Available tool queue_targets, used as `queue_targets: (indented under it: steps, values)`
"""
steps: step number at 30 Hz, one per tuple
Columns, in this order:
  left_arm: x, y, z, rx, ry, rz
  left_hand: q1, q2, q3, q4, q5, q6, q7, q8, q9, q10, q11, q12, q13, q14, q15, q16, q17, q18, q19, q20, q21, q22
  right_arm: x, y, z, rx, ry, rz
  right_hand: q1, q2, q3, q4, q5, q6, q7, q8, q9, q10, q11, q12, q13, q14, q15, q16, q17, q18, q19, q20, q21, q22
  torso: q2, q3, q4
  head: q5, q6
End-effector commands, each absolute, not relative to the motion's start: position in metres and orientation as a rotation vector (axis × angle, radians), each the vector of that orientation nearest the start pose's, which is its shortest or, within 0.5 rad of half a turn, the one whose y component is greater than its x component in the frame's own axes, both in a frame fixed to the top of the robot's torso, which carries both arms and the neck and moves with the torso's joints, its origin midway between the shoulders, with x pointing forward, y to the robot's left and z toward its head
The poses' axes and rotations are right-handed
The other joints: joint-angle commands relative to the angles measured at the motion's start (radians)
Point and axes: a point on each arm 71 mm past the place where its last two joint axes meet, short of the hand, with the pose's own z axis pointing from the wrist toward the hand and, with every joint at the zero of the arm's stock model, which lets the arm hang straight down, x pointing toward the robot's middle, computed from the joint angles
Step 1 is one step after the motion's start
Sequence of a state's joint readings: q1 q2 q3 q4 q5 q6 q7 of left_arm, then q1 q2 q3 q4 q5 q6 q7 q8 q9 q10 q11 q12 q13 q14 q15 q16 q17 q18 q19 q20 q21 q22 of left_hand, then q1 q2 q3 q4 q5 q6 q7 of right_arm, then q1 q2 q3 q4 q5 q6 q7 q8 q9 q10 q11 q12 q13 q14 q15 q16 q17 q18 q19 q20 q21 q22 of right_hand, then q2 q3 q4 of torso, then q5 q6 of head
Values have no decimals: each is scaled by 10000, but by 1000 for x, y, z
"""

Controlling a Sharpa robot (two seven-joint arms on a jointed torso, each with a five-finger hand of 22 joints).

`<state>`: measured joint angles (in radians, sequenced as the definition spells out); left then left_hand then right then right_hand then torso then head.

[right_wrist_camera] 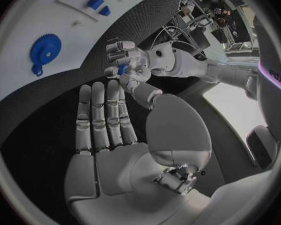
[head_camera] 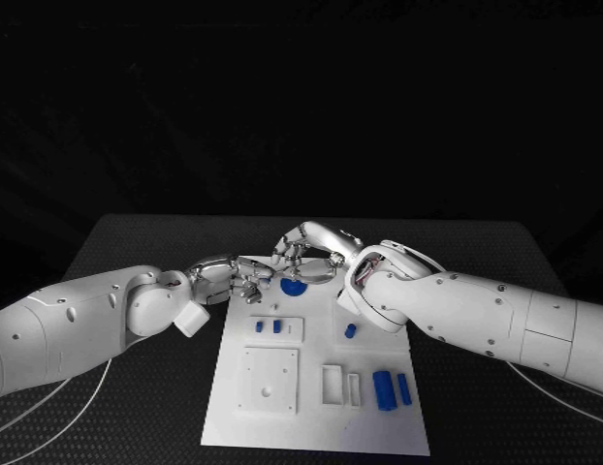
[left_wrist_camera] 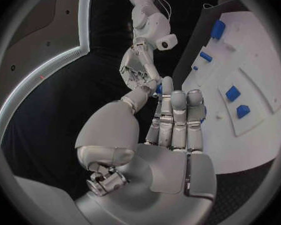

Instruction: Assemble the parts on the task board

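Left hand [right_wrist_camera: 125, 65] around small blue part [right_wrist_camera: 122, 70].

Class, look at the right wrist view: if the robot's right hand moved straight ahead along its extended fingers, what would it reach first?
Probably the left hand, which pinches a small blue part just beyond the right hand's fingertips. Depth is unclear, so it may pass beside it.

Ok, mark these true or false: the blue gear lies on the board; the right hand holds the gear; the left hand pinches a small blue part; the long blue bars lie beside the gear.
1. True: the blue gear lies on the task board.
2. False: the right hand holds nothing, its fingers apart.
3. True: the left hand pinches a small blue part.
4. False: the long blue bars lie at the board's near end, away from the gear.
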<state>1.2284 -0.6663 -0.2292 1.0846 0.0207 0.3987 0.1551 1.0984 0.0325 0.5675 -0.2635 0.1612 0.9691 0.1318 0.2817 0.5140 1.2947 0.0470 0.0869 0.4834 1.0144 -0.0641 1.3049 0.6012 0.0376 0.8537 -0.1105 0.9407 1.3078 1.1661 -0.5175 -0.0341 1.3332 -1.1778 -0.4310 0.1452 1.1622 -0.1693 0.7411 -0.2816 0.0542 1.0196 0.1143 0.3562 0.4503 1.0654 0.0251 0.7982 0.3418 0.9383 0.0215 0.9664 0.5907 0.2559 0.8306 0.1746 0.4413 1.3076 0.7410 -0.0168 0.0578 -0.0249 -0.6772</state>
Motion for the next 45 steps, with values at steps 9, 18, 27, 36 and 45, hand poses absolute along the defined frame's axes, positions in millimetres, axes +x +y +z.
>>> queue_targets:
  steps: [9, 18, 27, 36, 45]
  values:
    - [514, 215, -258, -10258, 21170, -17177, -26, -86, 14, 39, -68, -62, 6, -5, 396, -57, -2, -47, -2, -29, 21, 15, -16, 154, -73, -505, -37, 177, 494, -75, -194, -926, 15544, 11075, 35, 325, 160, 11, -51, 159, -43, 92, 35, 109, -58, 64, 87, 123, -48, 70, 88, 59, 134, -15, 88, 219, 1, -1, 3, 8, -5]
    - [512, 213, -258, -10034, 21410, -17211, -23, -52, 23, 62, -77, -63, 8, -5, 397, -58, 4, -52, 7, -40, 28, 22, -22, 156, -81, -494, -37, 178, 493, -74, -195, -985, 15568, 11101, -17, 398, 240, 41, -59, 174, -50, 105, 55, 131, -69, 72, 132, 140, -63, 82, 135, 59, 155, -25, 105, 219, 1, 0, -6, 23, -13]
    - [512, 212, -259, -10009, 21430, -17186, -21, -34, 26, 73, -84, -64, 9, -5, 398, -58, 7, -56, 12, -46, 31, 28, -24, 158, -86, -489, -36, 180, 493, -74, -195, -1026, 15645, 11105, -59, 420, 257, 26, -59, 196, -62, 125, 77, 156, -83, 88, 171, 155, -75, 98, 175, 59, 170, -36, 123, 223, 2, 4, -9, 27, -36]
    - [513, 213, -259, -10038, 21330, -17110, -23, -36, 22, 78, -98, -73, 12, -9, 397, -64, 10, -63, 17, -51, 34, 37, -27, 161, -90, -485, -35, 182, 492, -73, -195, -1121, 15655, 11086, -77, 414, 259, 3, -59, 208, -70, 136, 91, 169, -92, 96, 195, 163, -84, 107, 199, 59, 178, -44, 134, 225, 2, 3, -9, 30, -34]
    - [515, 218, -259, -10116, 21232, -16981, 12, -7, 40, 77, -93, -38, -2, 13, 408, -35, 2, -54, 38, -61, 30, 51, -35, 170, -98, -480, -31, 185, 493, -78, -196, -1096, 15633, 10984, -80, 412, 267, -12, -59, 213, -75, 142, 99, 173, -98, 97, 208, 166, -89, 109, 213, 59, 181, -50, 141, 225, -1, 1, -8, 42, -50]
